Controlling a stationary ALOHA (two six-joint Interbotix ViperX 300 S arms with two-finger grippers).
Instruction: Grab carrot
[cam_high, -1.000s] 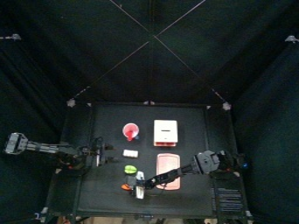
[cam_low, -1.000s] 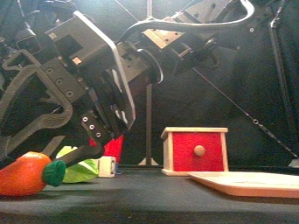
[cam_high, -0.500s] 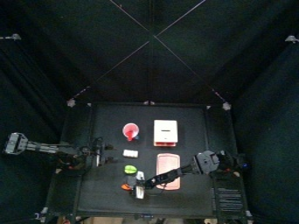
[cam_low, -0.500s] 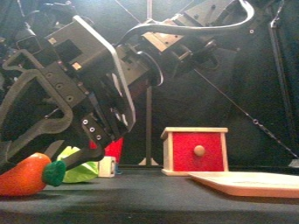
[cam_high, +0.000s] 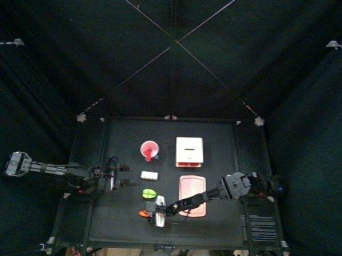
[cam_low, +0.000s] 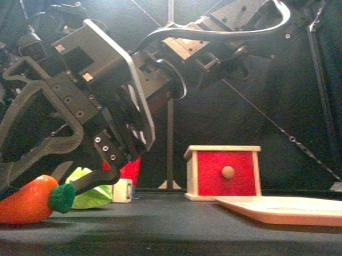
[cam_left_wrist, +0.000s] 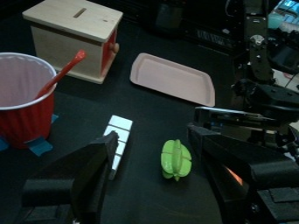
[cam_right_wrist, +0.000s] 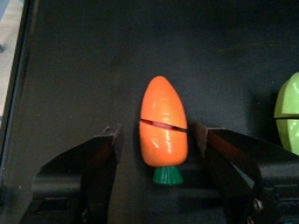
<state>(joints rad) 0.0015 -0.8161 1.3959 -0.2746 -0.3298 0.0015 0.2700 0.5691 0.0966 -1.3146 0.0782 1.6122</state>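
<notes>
The carrot (cam_right_wrist: 163, 121), a small orange stub with a green end, lies on the black table between the two wide-apart jaws of my right gripper (cam_right_wrist: 163, 136). That gripper is open and reaches across from the right to the table's front left. From above the carrot (cam_high: 143, 212) shows just beside the gripper (cam_high: 156, 207). In the front view the carrot (cam_low: 26, 201) rests on the table at the near left under the arm. My left gripper (cam_left_wrist: 158, 149) hangs open over the left side and holds nothing.
A yellow-green piece (cam_left_wrist: 176, 159) and a white block (cam_left_wrist: 119, 136) lie close to the carrot. A red cup (cam_high: 150, 151) and a red-fronted box (cam_low: 223, 172) stand behind. A pale pink tray (cam_high: 191, 188) lies under the right arm.
The right gripper has stayed at the same height around the carrot, its jaws still wide. The left arm and the objects have not moved.
</notes>
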